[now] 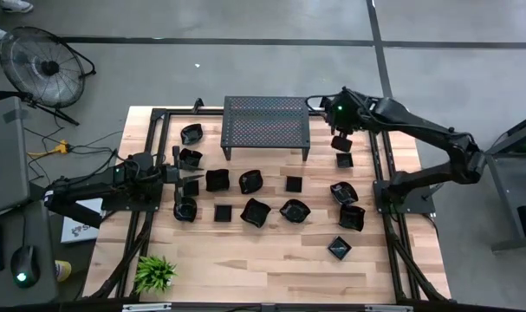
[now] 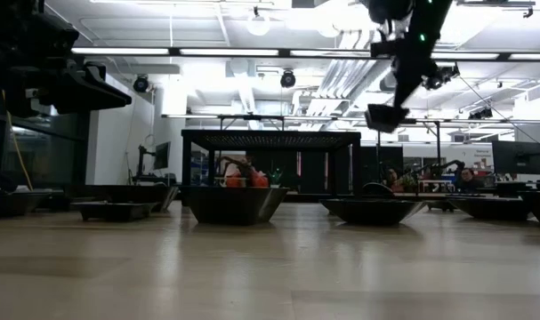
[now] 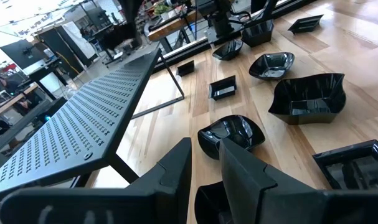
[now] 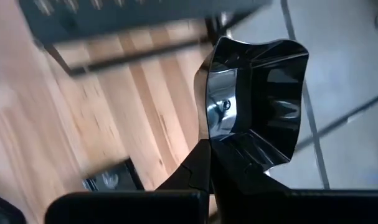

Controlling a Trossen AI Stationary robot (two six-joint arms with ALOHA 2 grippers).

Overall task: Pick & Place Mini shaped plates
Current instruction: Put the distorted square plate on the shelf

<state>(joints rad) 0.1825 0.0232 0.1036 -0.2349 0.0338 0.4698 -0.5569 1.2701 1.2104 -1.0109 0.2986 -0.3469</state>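
Observation:
Several glossy black mini plates (image 1: 255,211) lie flat across the wooden table (image 1: 271,260), square, round and lobed. My right gripper (image 1: 341,133) hangs above the table by the right end of the perforated stand (image 1: 267,126), shut on one wavy-rimmed plate (image 4: 257,93). That plate also shows in the low view (image 2: 387,116), high in the air. A small square plate (image 1: 344,160) sits on the table just nearer than it. My left gripper (image 3: 205,168) is well above the table's left side, narrowly open over a plate (image 3: 207,202), with a round plate (image 3: 232,134) ahead of it. My right gripper pinches the wavy-rimmed plate by its rim wall (image 4: 229,146), one finger (image 4: 195,171) on the outside and the other (image 4: 257,177) on the inner side. The fingers point down from above. The plate is lifted clear of the table and hangs tilted, its hollow facing sideways.
The black perforated stand stands at the table's far middle on thin legs (image 3: 176,84). A small green plant (image 1: 156,273) sits at the near left corner. Black frame rails (image 1: 384,191) run along both table sides. Bare wood lies along the near edge.

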